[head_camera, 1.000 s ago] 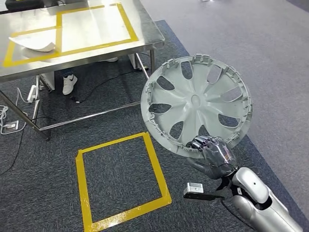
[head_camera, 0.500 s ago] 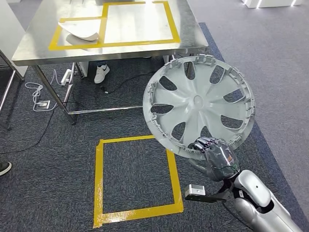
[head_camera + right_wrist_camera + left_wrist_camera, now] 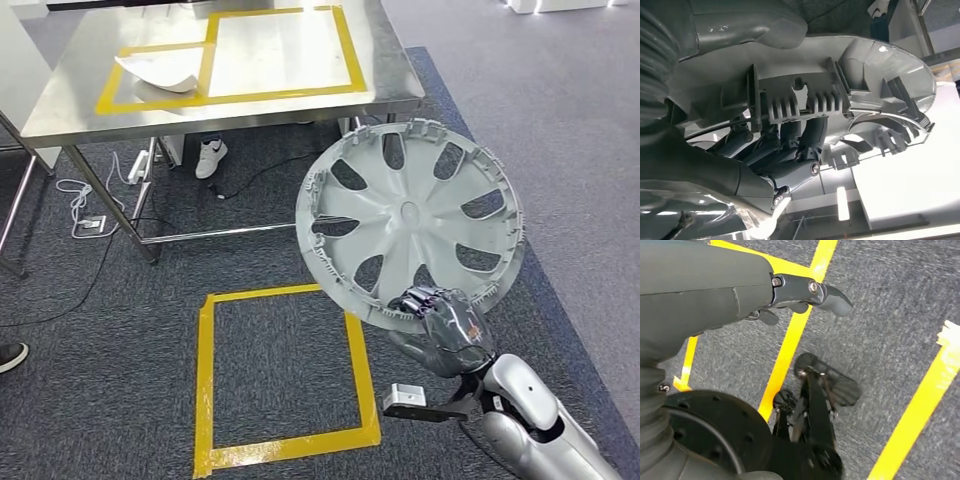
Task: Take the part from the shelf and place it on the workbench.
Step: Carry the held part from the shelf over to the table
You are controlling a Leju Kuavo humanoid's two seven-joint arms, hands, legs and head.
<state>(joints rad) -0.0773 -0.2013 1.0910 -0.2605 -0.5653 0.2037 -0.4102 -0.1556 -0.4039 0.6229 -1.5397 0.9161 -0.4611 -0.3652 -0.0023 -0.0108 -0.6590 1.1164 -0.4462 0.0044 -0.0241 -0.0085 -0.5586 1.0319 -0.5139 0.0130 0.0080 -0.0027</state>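
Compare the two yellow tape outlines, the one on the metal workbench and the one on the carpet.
The workbench outline lies on the shiny steel top and is split into two sections; the carpet outline is a single square on dark carpet. A curled white sheet lies across the workbench outline's smaller section; nothing lies inside the carpet outline, though the wheel cover held by the right hand overlaps its corner in the head view. Both are yellow tape.

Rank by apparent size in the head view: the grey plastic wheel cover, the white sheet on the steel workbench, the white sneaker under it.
1. Grey plastic wheel cover, though nearness to the camera enlarges it.
2. White sheet.
3. White sneaker.
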